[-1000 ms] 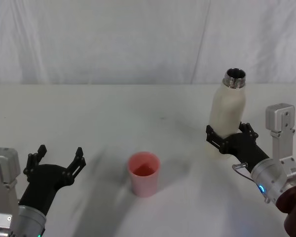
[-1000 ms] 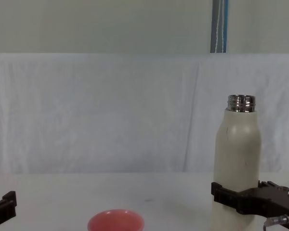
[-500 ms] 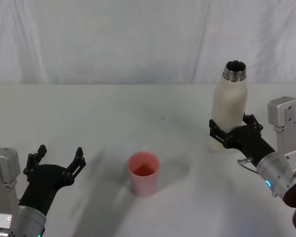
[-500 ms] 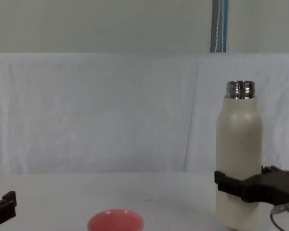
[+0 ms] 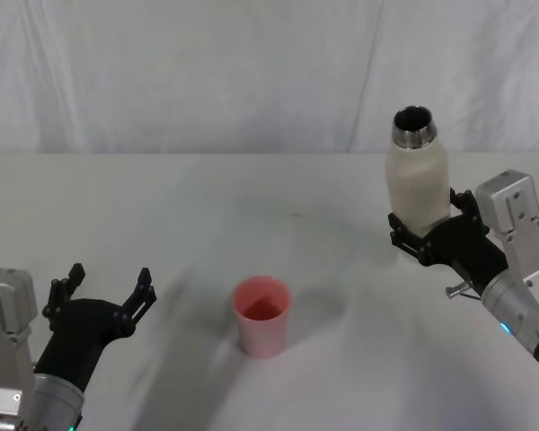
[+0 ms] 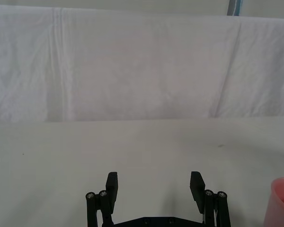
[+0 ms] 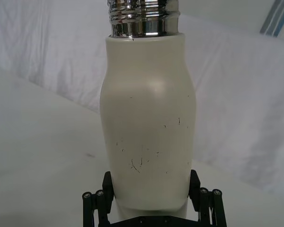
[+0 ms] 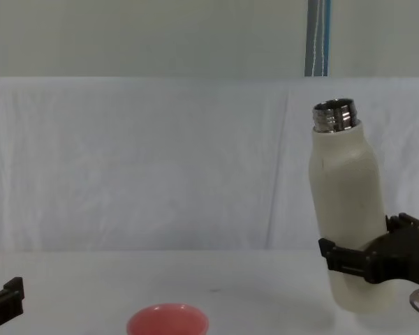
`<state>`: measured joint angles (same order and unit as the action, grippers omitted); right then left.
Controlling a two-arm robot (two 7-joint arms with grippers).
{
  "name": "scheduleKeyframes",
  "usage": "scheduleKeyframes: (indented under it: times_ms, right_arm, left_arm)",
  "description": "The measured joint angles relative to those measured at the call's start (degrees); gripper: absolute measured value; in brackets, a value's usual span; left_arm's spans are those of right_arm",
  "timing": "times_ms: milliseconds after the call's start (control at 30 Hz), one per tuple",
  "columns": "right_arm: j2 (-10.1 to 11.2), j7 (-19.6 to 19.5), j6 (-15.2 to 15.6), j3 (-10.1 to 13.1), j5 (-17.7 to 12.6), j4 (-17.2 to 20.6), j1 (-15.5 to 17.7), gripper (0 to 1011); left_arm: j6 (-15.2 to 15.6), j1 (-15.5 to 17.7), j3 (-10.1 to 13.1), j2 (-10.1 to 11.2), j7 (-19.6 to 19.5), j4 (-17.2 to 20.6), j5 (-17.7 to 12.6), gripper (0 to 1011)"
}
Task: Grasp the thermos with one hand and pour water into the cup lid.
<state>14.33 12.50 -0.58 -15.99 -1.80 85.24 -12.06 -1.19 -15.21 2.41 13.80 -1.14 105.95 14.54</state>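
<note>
The cream-white thermos (image 5: 418,184) with its open steel neck hangs above the table at the right, tilted slightly toward the left. My right gripper (image 5: 425,235) is shut on its lower body (image 7: 149,142); the chest view shows the thermos (image 8: 346,223) off the table in that gripper (image 8: 356,262). The pink cup lid (image 5: 262,316) stands upright on the table near the front middle, well to the left of the thermos; its rim (image 8: 168,322) shows low in the chest view. My left gripper (image 5: 103,296) rests open at the front left, its fingers (image 6: 112,182) holding nothing, the cup lid (image 6: 282,201) off to its side.
A white cloth hangs as a backdrop behind the table. Open tabletop lies between the cup lid and the thermos. A blue-striped pole (image 8: 318,38) stands behind the backdrop.
My right gripper has lifted the thermos off the table and tipped its neck slightly leftward. The left gripper and the cup lid have not moved.
</note>
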Motion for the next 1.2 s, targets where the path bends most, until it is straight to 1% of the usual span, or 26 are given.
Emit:
scheduleKeyframes:
  times_ms: [33, 133, 200, 300, 333, 467, 533, 567, 667, 700, 733, 800, 967, 1100, 1133, 1200]
  right_arm:
    - [0.3, -0.2, -0.2, -0.2, 1.1, 0.4, 0.1, 952]
    - [0.6, -0.6, -0.5, -0.5, 2.7, 1.0, 0.2, 952]
    - [1.0, -0.8, -0.9, -1.1, 4.9, 1.7, 0.3, 952]
    - [1.3, -1.0, -1.3, -1.4, 6.5, 2.2, 0.3, 952]
    - [1.5, -1.3, -1.5, -1.7, 7.8, 2.6, 0.4, 952]
    - [1.8, -1.8, -2.1, -2.4, 10.4, 3.1, 0.4, 952]
    - [2.0, -2.1, -3.0, -3.1, 12.9, 3.3, 0.5, 952]
    - [2.0, -2.1, -3.0, -3.1, 12.9, 3.3, 0.5, 952]
    - [2.1, -2.4, -4.3, -3.9, 15.4, 3.4, 0.5, 952]
    - [2.1, -2.4, -4.3, -3.9, 15.4, 3.4, 0.5, 952]
    - [2.2, -2.5, -5.0, -4.4, 16.6, 3.4, 0.5, 952]
    - [2.3, -2.8, -6.0, -5.0, 18.0, 3.4, 0.4, 952]
    - [2.7, -3.3, -7.8, -6.1, 20.9, 3.3, 0.5, 952]
    - [2.9, -4.7, -8.7, -6.9, 24.1, 3.0, 0.6, 952]
    - [2.9, -5.5, -9.0, -7.2, 25.4, 2.8, 0.7, 952]
    - [3.1, -6.5, -9.3, -7.6, 27.2, 2.5, 0.7, 952]
  left_arm:
    - [0.0, 0.0, 0.0, 0.0, 0.0, 0.0, 0.0, 1001]
    - [0.0, 0.0, 0.0, 0.0, 0.0, 0.0, 0.0, 1001]
    - [0.0, 0.0, 0.0, 0.0, 0.0, 0.0, 0.0, 1001]
    - [0.0, 0.0, 0.0, 0.0, 0.0, 0.0, 0.0, 1001]
    - [0.0, 0.0, 0.0, 0.0, 0.0, 0.0, 0.0, 1001]
    - [0.0, 0.0, 0.0, 0.0, 0.0, 0.0, 0.0, 1001]
    - [0.0, 0.0, 0.0, 0.0, 0.0, 0.0, 0.0, 1001]
    - [0.0, 0.0, 0.0, 0.0, 0.0, 0.0, 0.0, 1001]
    - [0.0, 0.0, 0.0, 0.0, 0.0, 0.0, 0.0, 1001]
    - [0.0, 0.0, 0.0, 0.0, 0.0, 0.0, 0.0, 1001]
    - [0.0, 0.0, 0.0, 0.0, 0.0, 0.0, 0.0, 1001]
    - [0.0, 0.0, 0.0, 0.0, 0.0, 0.0, 0.0, 1001]
    - [0.0, 0.0, 0.0, 0.0, 0.0, 0.0, 0.0, 1001]
    - [0.0, 0.0, 0.0, 0.0, 0.0, 0.0, 0.0, 1001]
    - [0.0, 0.0, 0.0, 0.0, 0.0, 0.0, 0.0, 1001]
    - [0.0, 0.0, 0.0, 0.0, 0.0, 0.0, 0.0, 1001]
